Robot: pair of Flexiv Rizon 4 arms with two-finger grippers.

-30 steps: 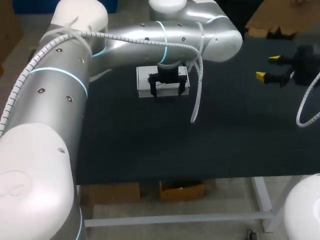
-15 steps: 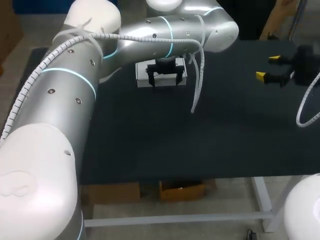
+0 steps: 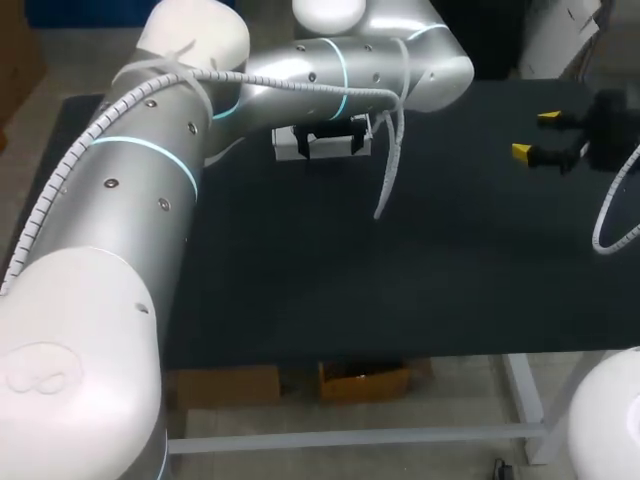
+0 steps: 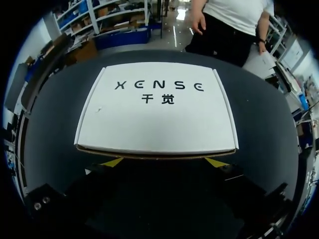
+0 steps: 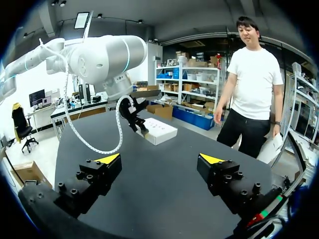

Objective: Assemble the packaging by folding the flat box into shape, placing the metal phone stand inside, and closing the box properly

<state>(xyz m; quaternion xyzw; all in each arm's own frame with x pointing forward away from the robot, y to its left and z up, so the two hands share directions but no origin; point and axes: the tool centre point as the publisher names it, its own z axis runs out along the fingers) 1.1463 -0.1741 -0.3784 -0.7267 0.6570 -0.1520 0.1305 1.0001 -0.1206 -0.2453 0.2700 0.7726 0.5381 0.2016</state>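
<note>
**A:** Start with the left pincer [image 4: 163, 162]. How does it stand?

**B:** Wide. Both yellow fingertips [image 4: 112, 162] sit along the near edge of the box [image 4: 157, 114], one toward each corner, tucked just under the rim of the lid. They are on the same side of it rather than pressing it from two sides, so the pincer has no grip on anything.

**A:** Are the tips actually touching the cardboard?

**B:** They look right against it, but from here I can't tell for sure.

**A:** And the box itself?

**B:** It's white, flat and closed, with the lid facing up and dark print across it. A thin brown cardboard edge shows along the near side. It lies on the black tabletop [image 3: 400, 270], toward the far side and a little left of the middle.

**A:** What about the arm behind that pincer?

**B:** The left arm [image 3: 150, 170] comes in from the near left and bends across to the far side. Its wrist hangs right over the box and covers much of it from above. A spiral-wrapped cable [image 3: 385, 185] droops off the wrist, just right of the box.

**A:** And the other one?

**B:** The right pincer [image 3: 535, 135] is at the far right, above the tabletop and well apart from the box. Its fingers are spread wide with nothing between them.
</note>
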